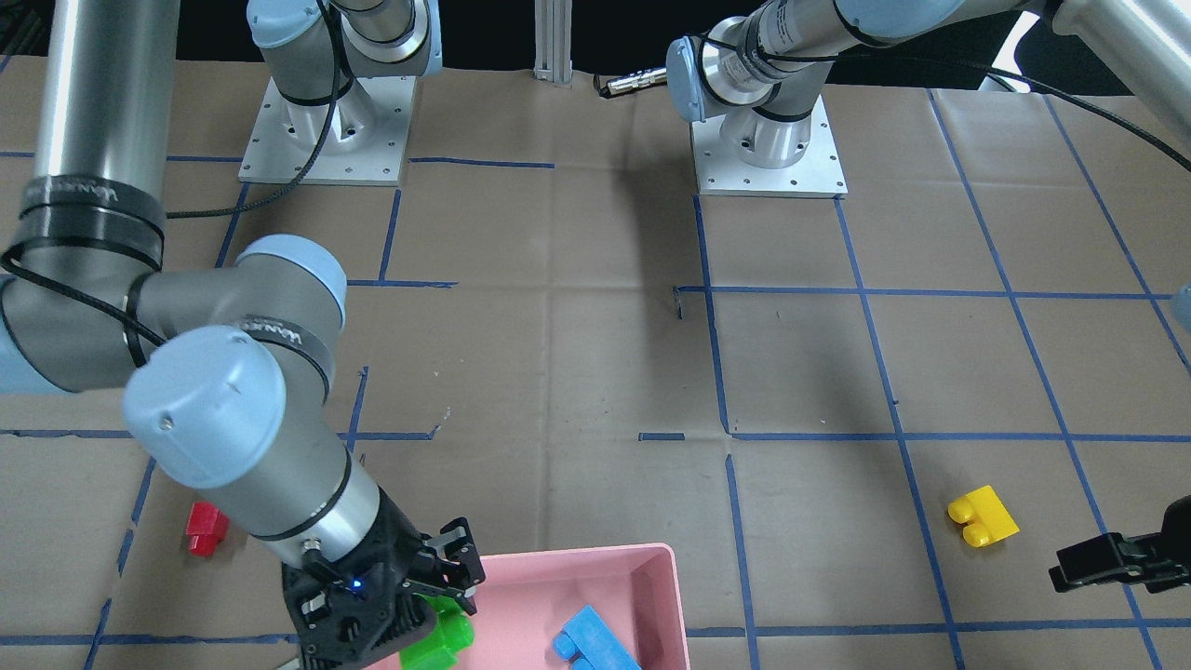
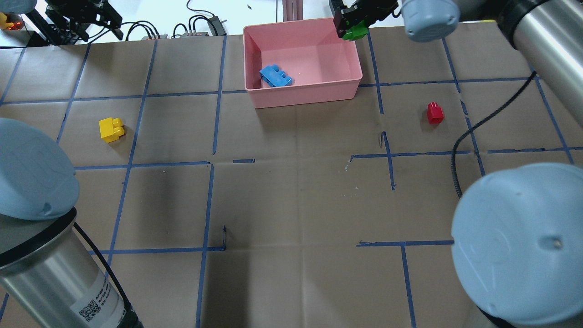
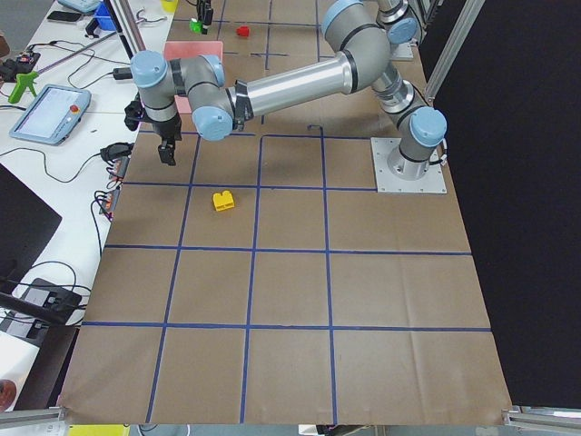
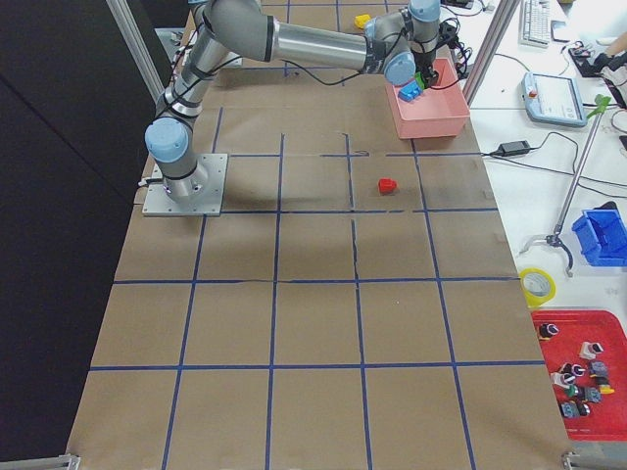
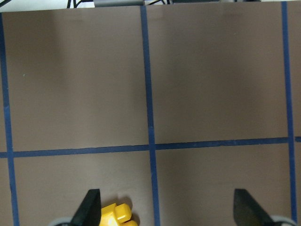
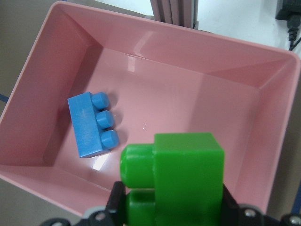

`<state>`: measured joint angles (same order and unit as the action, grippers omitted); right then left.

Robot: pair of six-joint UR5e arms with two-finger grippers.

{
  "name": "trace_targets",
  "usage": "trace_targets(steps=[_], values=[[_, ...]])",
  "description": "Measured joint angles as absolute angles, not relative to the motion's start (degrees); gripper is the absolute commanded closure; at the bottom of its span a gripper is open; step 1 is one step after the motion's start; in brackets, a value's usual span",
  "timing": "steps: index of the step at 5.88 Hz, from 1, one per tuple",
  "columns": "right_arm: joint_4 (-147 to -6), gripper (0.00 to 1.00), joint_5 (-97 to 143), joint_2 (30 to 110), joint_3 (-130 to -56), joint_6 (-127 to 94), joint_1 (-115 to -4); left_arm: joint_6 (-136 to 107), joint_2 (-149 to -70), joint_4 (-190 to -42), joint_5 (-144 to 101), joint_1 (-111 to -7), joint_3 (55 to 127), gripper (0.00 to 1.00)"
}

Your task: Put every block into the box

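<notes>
**Right gripper holding green block over pink box**

The right gripper [image 2: 350,23] is hanging above the pink box [image 2: 300,97], over the box's far right corner in the overhead view. Its fingers are clamping the green block [image 6: 184,179], which is sitting above the box floor and not touching it. The light blue block [image 2: 275,76] is lying inside the box on the floor, near the left wall in the overhead view, with its three studs pointing sideways.

The red block [image 2: 435,112] is resting on the paper-covered table [image 2: 296,205], outside the box and to its right. The yellow block [image 2: 111,129] is lying well to the box's left, also on the table.

The left gripper [image 5: 167,207] is hovering over the table with its fingers spread wide and holding nothing. In its wrist view the yellow block is showing just inside one fingertip [image 5: 90,207], at the bottom edge.
</notes>
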<state>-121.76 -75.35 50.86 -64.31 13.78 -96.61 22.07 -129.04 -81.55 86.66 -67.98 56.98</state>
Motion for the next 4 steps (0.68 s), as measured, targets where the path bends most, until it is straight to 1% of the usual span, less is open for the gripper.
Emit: trace_targets(steps=[1,2,4], values=[[-123.8,0.63,-75.2,49.0,-63.3,13.3,-97.5,20.5,-128.4,-80.8,86.7,-66.6,60.8,0.01],[-125.8,0.01,-75.2,47.7,-62.0,13.0,-97.8,17.5,-127.5,-79.0,86.8,-65.9,65.0,0.01],[-126.7,0.00,-75.3,45.8,-59.2,13.1,-98.2,9.6,-124.6,-74.4,87.9,-64.2,74.2,0.01]])
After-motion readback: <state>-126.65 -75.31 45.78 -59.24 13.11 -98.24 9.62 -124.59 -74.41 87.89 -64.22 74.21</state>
